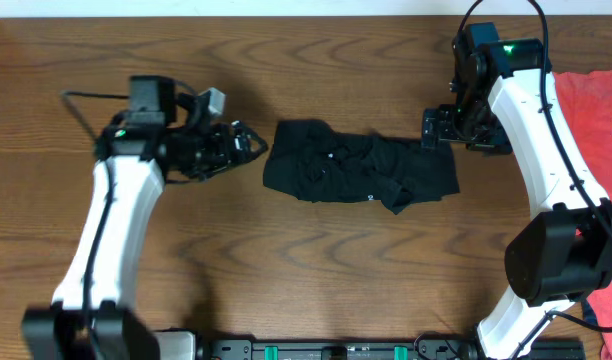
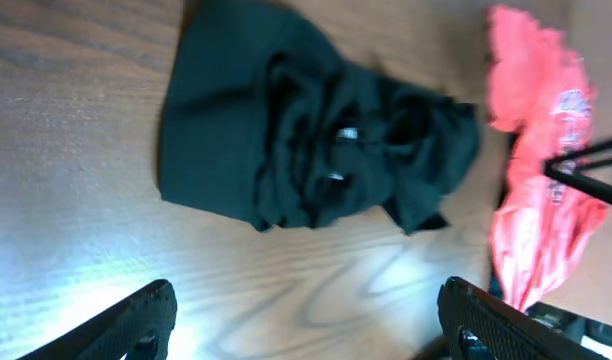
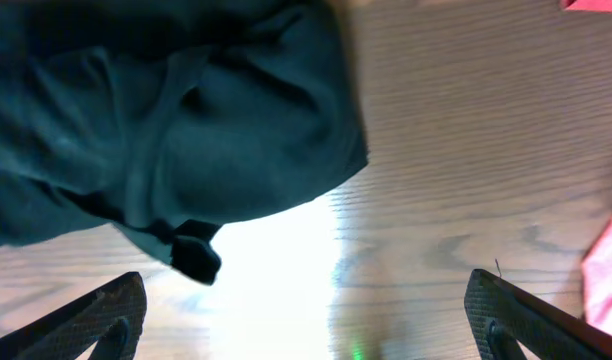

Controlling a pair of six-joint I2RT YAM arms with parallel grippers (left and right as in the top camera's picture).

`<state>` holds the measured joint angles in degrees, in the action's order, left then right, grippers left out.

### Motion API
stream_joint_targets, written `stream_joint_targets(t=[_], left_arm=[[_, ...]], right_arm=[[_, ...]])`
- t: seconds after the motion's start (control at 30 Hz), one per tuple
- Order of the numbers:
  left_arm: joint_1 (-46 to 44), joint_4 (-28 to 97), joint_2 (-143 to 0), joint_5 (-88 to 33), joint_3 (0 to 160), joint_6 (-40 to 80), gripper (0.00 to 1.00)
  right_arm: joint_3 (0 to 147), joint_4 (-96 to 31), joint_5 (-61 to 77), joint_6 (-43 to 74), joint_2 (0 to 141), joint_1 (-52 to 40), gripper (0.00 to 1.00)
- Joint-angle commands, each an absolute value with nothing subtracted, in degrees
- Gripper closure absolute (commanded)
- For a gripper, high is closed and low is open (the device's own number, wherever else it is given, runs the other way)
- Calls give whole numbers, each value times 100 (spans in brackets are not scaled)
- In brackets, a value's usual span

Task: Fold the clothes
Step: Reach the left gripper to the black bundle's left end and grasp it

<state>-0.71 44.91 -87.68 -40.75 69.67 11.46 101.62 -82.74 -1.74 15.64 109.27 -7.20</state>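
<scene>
**Black clothes bunched mid-counter, both pincers wide open and empty**

From my station, the clothes (image 1: 361, 167) lie near the middle of the counter (image 1: 316, 270), between the two arms. They form a soft, matte black heap, wider than it is deep. The left end lies fairly flat with a squarish edge. The middle and right are rumpled into folds and creases, and a small flap pokes out at the lower right. Two tiny pale marks show among the wrinkles, but I cannot tell what they are. The counter is brown wood with a long, wavy grain, and it throws back a bright glare in both wrist views.

The left pincer (image 1: 254, 146) sits just beside the left edge of the fabric, apart from it. Its jaws are spread wide and grip nothing. In its wrist view, its dark fingers (image 2: 136, 320) frame bare wood, with the garment lying beyond them.

The right pincer (image 1: 428, 131) is at the upper right corner of the heap, spread as wide as it goes and also empty. I cannot tell whether it touches the cloth.

A red-orange T-shirt (image 1: 596, 110) with white lettering lies crumpled at the counter's right edge, well apart from the black heap.
</scene>
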Motion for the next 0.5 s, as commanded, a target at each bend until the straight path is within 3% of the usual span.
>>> stream_joint_targets(t=[0.0,0.47], left_arm=[[-84,4287,-9268,-3848,6879,1007,15],[-139,3907,-11017,-4091,6879,467,15]], right_arm=[[10250,-8309,45,1463,10873,-733,1],[10276,-8425,43,1406,10862,-757,1]])
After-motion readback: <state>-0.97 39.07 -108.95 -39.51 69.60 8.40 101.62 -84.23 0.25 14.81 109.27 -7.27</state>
